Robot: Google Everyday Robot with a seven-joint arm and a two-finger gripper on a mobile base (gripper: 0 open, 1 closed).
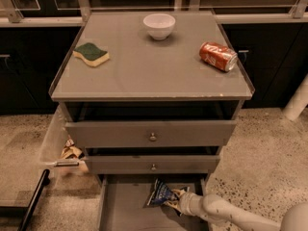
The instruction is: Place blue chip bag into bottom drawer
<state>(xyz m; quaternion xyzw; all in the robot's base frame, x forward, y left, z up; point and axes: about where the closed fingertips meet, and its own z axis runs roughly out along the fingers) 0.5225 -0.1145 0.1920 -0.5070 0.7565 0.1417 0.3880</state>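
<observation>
One step is left, I judge: the release. Reaching in from the right, the gripper (182,199) is clamped on the right end of the bag (162,193), which tilts over the open drawer (122,208). Next it should lower a little, let go and back out.

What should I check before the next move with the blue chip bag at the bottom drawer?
1. Flat grey bottom drawer tray pulled open: ok.
2. Crinkled dark-blue foil chip bag inside the tray's outline: ok.
3. Bag resting on the tray floor: cannot tell.
4. Gripper at the bag's right edge, low in the drawer; its hold on the bag: ok.
5. Room under the middle grey drawer with a round knob for withdrawing: cannot tell.
</observation>
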